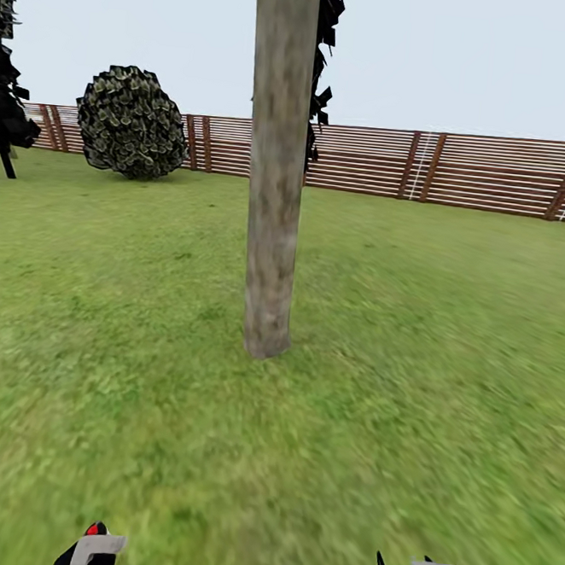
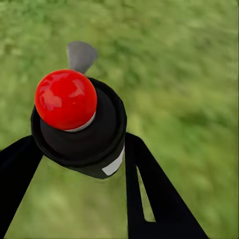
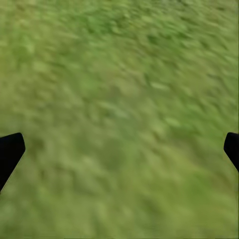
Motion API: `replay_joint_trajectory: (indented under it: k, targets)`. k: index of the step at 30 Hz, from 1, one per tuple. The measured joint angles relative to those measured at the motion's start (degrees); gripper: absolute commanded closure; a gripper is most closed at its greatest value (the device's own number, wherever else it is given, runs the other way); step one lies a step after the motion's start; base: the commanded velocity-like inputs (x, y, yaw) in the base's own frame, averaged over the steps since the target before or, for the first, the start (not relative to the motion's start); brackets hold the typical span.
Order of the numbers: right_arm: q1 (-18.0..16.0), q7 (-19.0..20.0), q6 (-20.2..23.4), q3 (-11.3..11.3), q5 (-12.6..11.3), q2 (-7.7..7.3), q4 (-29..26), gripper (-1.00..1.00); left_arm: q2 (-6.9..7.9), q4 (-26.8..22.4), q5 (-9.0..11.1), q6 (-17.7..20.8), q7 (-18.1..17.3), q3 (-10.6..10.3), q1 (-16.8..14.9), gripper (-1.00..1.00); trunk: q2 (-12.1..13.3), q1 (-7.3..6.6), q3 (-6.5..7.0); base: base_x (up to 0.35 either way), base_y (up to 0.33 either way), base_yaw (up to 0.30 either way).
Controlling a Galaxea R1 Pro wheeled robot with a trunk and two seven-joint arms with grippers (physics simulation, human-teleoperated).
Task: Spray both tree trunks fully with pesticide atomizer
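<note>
Tree trunk point(image 1: 275, 188) stands ahead on lawn point(image 1: 441, 331) (fence point(image 1: 464, 170) behind).

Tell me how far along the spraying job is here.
Pickup looks done: the left tool is shut on the pesticide atomizer. The robot faces one tree trunk, which shows no clear spray coating. Spraying both trunks seems left. The right tool is open over the grass.

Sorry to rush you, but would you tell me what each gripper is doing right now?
Left gripper: closed on the spray bottle.
Right gripper: open, holding nothing, over grass.
</note>
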Motion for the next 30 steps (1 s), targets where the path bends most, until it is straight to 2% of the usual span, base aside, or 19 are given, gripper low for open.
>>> replay_joint_trajectory:
  k: [21,24,30]
  targets:
    - [0.0,-0.1,-0.1,-0.1,-0.1,-0.17,0.0,-1.0,-0.05,0.0,0.0,0.0,0.0,0.0,0.0,1.0,0.0,0.0,0.0,0.339,0.0,0.0]
    - [0.0,-0.2,-1.7,-0.2,-0.2,-0.82,0.9,-1.0,-0.56,-0.2,0.0,-0.2,0.0,0.0,0.0,1.0,0.0,0.0,0.0,0.339,0.0,0.0]
    - [0.0,-0.3,-3.5,-0.2,-0.2,-0.77,4.6,-1.0,-0.09,-0.3,0.1,-0.2,0.1,0.1,0.0,1.0,0.0,0.0,0.0,0.339,0.0,0.0]
